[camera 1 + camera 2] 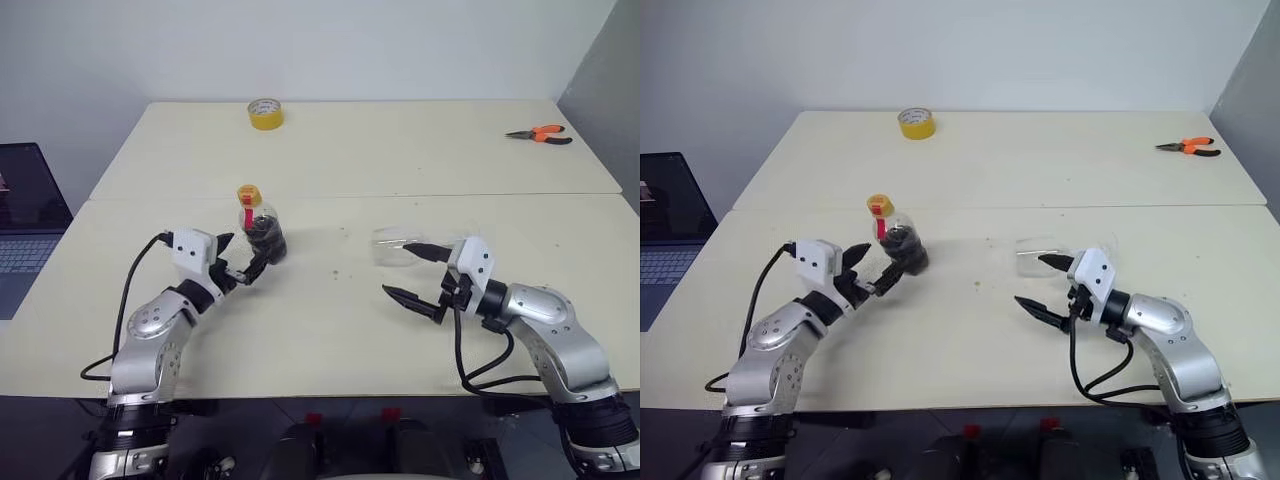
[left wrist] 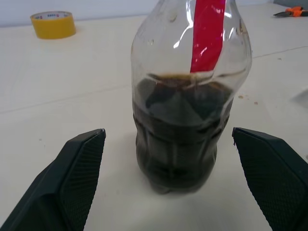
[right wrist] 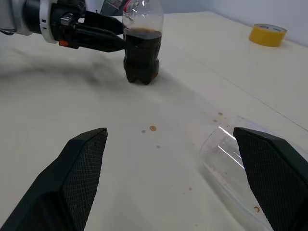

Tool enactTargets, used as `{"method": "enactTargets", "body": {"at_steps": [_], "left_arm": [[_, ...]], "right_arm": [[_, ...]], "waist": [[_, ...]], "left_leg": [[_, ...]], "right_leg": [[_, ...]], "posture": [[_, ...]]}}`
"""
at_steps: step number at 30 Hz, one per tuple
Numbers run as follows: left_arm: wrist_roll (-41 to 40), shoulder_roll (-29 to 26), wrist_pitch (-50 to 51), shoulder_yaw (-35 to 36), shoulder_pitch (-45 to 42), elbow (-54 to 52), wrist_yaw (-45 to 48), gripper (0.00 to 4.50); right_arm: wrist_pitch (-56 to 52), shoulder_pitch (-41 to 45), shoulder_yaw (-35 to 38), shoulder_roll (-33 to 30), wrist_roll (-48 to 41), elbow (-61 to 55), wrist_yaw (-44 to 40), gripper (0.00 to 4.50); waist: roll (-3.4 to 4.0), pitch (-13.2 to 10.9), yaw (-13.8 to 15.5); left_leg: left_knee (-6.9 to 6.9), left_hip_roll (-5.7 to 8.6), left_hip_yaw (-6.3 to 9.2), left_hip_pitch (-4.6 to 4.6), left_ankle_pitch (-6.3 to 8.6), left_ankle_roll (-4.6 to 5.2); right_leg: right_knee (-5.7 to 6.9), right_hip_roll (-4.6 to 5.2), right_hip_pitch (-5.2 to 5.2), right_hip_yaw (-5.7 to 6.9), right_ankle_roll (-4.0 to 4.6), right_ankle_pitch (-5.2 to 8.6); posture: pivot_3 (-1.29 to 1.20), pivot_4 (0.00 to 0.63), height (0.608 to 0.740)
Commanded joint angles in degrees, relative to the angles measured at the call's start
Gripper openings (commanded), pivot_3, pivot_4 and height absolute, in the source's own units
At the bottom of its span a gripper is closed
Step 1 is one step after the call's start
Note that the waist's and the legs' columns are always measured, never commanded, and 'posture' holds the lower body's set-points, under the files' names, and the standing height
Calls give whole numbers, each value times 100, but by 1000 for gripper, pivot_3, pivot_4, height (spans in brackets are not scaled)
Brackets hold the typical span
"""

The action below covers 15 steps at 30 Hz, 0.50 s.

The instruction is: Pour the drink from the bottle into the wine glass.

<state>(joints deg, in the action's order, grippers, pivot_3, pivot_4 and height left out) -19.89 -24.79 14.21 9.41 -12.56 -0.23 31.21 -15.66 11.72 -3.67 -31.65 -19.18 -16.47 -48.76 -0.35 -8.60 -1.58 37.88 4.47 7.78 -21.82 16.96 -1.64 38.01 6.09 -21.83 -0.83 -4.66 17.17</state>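
The bottle [image 1: 262, 228] stood upright on the desk [image 1: 330, 320]. The left gripper [image 1: 243, 259] was open around it. Well apart from the bottle, the open right gripper [image 1: 415, 272] flanked the toppled wine glass [image 1: 392, 246].

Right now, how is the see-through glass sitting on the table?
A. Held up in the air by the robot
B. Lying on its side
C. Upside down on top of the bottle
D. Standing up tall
B: the wine glass lies flat on the table near the right gripper, whose jaws are open and not holding it, well apart from the upright bottle.
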Motion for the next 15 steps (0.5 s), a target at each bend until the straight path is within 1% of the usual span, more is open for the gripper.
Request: {"method": "enactTargets", "body": {"at_steps": [1, 15], "left_arm": [[98, 29, -301, -48, -271, 233, 119, 4485], [308, 273, -918, -216, -1120, 1491, 357, 4485]], "right_arm": [[8, 79, -8, -66, -54, -105, -112, 4479], [105, 86, -26, -63, 38, 18, -157, 4479]], "waist": [[-1, 0, 0], [-9, -5, -1]], "left_leg": [[0, 0, 0, 0, 0, 0], [3, 2, 1, -1, 0, 0]], "right_leg": [[0, 0, 0, 0, 0, 0], [3, 1, -2, 2, 0, -1]], "posture": [[0, 150, 740], [0, 150, 740]]}}
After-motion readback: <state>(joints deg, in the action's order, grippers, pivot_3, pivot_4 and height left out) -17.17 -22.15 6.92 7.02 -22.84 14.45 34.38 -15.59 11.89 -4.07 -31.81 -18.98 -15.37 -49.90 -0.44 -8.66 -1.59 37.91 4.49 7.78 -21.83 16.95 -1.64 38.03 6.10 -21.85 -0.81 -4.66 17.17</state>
